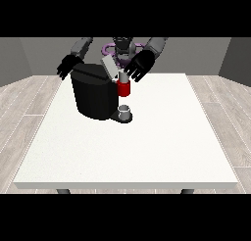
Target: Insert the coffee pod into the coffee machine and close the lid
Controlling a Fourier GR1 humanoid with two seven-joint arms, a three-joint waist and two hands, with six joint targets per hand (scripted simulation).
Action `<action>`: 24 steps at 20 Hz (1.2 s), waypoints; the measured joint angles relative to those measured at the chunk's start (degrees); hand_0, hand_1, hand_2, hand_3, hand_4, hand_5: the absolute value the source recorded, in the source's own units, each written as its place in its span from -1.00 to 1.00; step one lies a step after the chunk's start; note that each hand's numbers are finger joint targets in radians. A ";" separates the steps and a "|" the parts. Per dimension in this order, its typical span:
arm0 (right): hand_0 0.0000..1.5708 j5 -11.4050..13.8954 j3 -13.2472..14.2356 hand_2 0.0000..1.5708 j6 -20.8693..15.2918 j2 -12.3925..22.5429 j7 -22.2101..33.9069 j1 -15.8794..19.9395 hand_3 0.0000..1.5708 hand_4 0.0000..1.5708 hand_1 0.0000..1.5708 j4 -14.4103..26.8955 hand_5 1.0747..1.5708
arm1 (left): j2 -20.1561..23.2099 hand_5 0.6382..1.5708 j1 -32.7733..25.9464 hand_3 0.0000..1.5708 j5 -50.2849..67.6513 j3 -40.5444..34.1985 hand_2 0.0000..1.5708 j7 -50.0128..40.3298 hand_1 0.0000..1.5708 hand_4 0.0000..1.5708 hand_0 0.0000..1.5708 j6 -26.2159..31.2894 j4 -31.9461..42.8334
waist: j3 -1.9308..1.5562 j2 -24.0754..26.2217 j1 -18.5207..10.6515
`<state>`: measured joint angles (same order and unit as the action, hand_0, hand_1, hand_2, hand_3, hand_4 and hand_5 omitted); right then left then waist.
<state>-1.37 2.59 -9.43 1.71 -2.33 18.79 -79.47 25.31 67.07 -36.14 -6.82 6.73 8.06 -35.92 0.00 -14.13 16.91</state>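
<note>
A black coffee machine (pixel 94 94) stands on the white table (pixel 147 147) left of centre, with a red pod holder (pixel 124 88) at its front and a grey lid (pixel 110 66) tilted up and open. A small silver cup (pixel 125 110) sits on the machine's base under the holder. The hand at the view's right (pixel 139 65) hovers just above the red holder. I cannot make out the coffee pod apart from the grey top of the holder. The hand at the view's left (pixel 68 66) hangs open behind the machine's top left corner.
The table's edges run wide around the machine. A grey wood-plank floor (pixel 24 108) surrounds the table, and two table legs show under the near edge.
</note>
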 measured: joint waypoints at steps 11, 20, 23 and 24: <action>-1.00 -0.94 1.16 -1.00 0.97 0.94 -1.35 -0.15 -1.00 -0.47 -1.00 0.69 1.00 | -0.28 1.00 0.91 0.51 -1.06 0.09 0.59 -0.54 0.51 -0.37 0.51 0.07 0.47 | -0.01 -0.84 -0.36; -1.00 -1.16 1.98 -1.00 0.90 1.72 -1.25 0.68 -1.00 -0.49 -1.00 1.27 1.00 | -0.70 1.00 1.11 0.45 -1.36 -0.10 0.58 -0.24 0.52 -0.41 0.52 0.54 1.04 | -0.06 -1.79 -0.51; -1.00 -0.56 1.24 -1.00 0.00 0.92 -0.85 0.15 -1.00 -0.49 -1.00 0.67 1.00 | -0.90 1.00 0.37 0.35 -1.31 -0.26 0.52 0.63 0.48 -0.42 0.48 0.36 1.32 | -0.10 -1.48 -0.68; -1.00 -0.37 0.87 -1.00 -0.16 0.67 -0.69 0.08 -1.00 -0.48 -1.00 0.27 1.00 | -0.63 1.00 0.50 0.31 -1.37 -0.42 0.49 0.43 0.44 -0.44 0.44 0.36 1.61 | -0.07 -1.50 -0.36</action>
<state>-1.74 3.46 -9.59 2.38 -3.03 18.87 -79.20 24.68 67.58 -37.51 -7.24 7.15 8.42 -34.31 -0.08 -15.64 16.54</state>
